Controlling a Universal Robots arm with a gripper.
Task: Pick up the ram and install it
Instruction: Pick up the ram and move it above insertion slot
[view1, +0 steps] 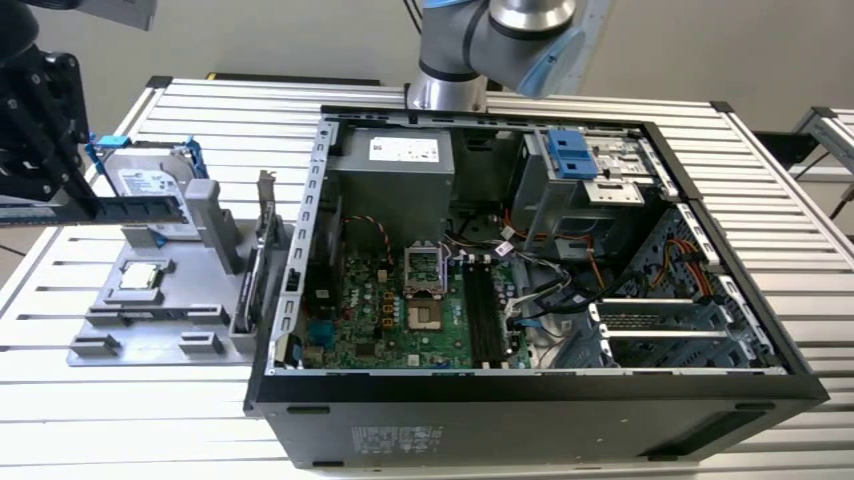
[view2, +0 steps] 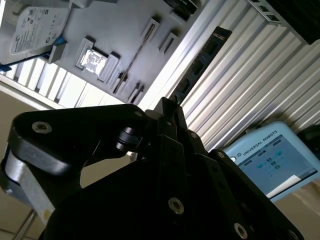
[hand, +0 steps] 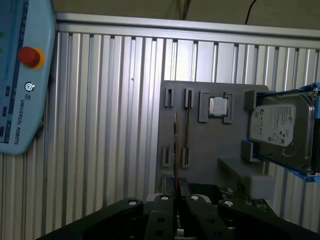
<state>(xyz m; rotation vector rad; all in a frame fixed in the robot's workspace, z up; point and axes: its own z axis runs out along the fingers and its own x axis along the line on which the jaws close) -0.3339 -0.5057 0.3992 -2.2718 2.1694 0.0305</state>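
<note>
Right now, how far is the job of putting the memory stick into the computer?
Done: the memory stick is off the grey holder. In hand: the gripper is shut on it. Left: fitting it; the slots in the open computer look empty.

The ribbed silver aluminium table (hand: 100, 125) is striped with parallel slats; the flat plastic parts tray (hand: 210, 145) is plain grey; the boxy blue-framed hard drive (hand: 280, 130) is silver; the pale blue pendant (hand: 20, 100) carries a red button (hand: 29, 56); the thin ram stick (view1: 134, 207) is dark, the metal gripper (hand: 175, 185) black, the motherboard (view1: 367, 310) green.
</note>
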